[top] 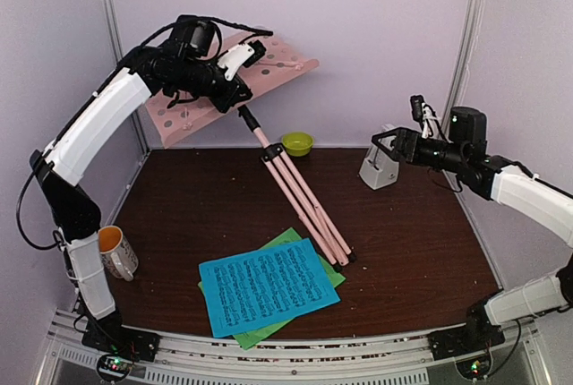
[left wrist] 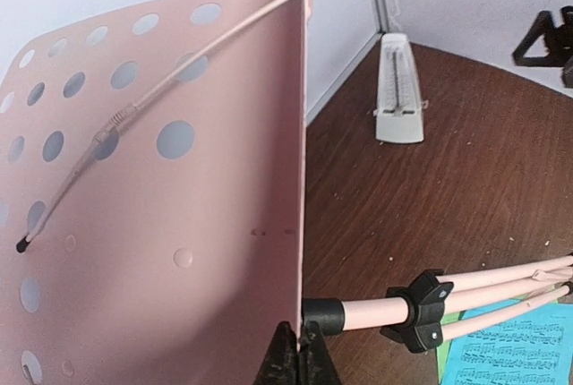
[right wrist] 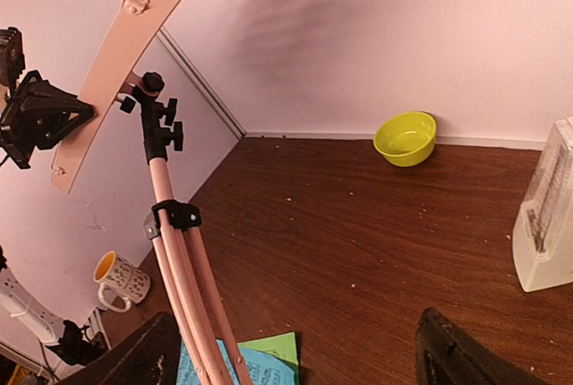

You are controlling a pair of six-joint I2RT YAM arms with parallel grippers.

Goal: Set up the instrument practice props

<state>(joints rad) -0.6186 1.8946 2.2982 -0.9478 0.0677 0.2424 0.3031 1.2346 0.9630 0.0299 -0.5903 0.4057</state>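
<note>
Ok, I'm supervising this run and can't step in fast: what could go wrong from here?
The left gripper pinches only the plate edge of the stand, whose legs are folded, so it may twist or topple onto the blue sheet. The open right gripper sits close to the metronome and could knock it.

pink stand tilted; blue sheet atop green sheet; metronome upright

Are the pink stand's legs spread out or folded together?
Folded: the stand's legs run side by side in one tight bundle, feet together by the blue sheet.
</note>
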